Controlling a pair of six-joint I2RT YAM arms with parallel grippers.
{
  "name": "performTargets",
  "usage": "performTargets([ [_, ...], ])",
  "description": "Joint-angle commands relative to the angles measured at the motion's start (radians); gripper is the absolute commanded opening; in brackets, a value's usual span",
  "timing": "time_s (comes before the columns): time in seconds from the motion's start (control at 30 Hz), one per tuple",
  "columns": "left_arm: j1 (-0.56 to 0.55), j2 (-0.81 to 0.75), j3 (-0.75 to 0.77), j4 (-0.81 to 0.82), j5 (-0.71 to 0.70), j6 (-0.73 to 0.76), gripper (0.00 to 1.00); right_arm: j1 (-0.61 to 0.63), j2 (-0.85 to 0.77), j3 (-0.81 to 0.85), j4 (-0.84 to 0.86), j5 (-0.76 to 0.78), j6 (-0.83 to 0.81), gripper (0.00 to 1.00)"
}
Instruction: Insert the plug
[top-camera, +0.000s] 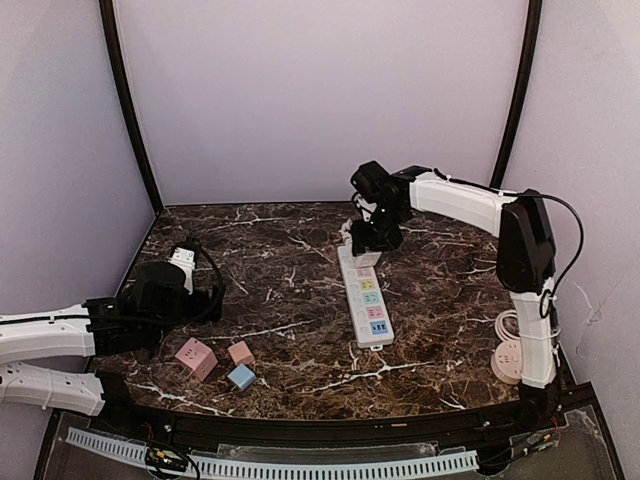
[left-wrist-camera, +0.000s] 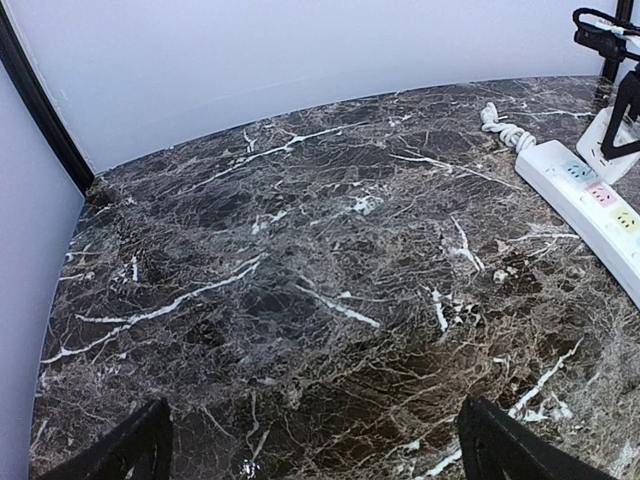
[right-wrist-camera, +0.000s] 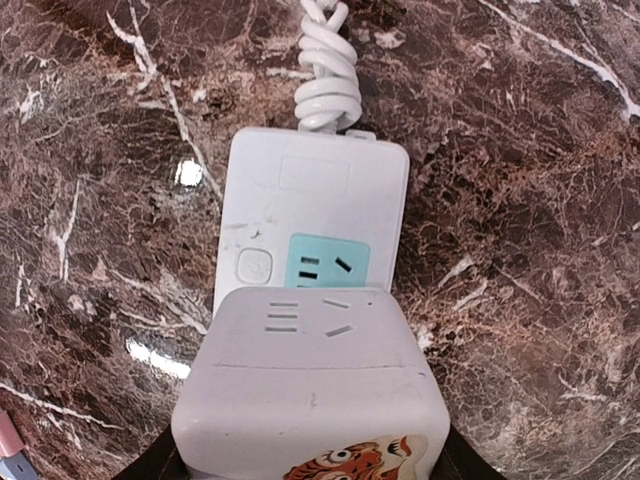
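A white power strip (top-camera: 366, 298) with several pastel sockets lies in the middle of the marble table; it also shows in the left wrist view (left-wrist-camera: 590, 195). My right gripper (top-camera: 375, 235) is shut on a white cube plug (right-wrist-camera: 310, 385) with a tiger sticker. It holds the plug over the strip's far end (right-wrist-camera: 300, 190), partly covering the teal socket (right-wrist-camera: 330, 262). The plug's prongs are hidden. My left gripper (top-camera: 165, 292) is raised at the left, open and empty, with only its dark fingertips (left-wrist-camera: 130, 450) in its wrist view.
Two pink cubes (top-camera: 196, 358) (top-camera: 240, 352) and a blue cube (top-camera: 241, 376) lie near the front left. The strip's coiled white cord (right-wrist-camera: 328, 70) runs off its far end. A round white unit (top-camera: 510, 360) with cable sits by the right arm's base.
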Motion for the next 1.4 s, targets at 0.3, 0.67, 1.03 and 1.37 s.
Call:
performTargets([
  [0.3, 0.005, -0.046, -0.043, 0.02, -0.013, 0.0, 0.99, -0.029, 0.121, 0.149, -0.023, -0.03, -0.001, 0.0],
  [0.67, 0.006, -0.053, -0.05, 0.02, -0.006, 0.0, 0.99, -0.03, 0.09, 0.109, -0.037, 0.01, 0.01, 0.0],
  [1.03, 0.007, -0.053, -0.051, 0.019, -0.009, 0.002, 0.99, -0.031, 0.052, 0.064, -0.038, 0.027, 0.002, 0.0],
  [1.37, 0.008, -0.055, -0.051, 0.019, -0.009, 0.002, 1.0, -0.03, 0.066, 0.046, -0.039, -0.007, -0.02, 0.0],
])
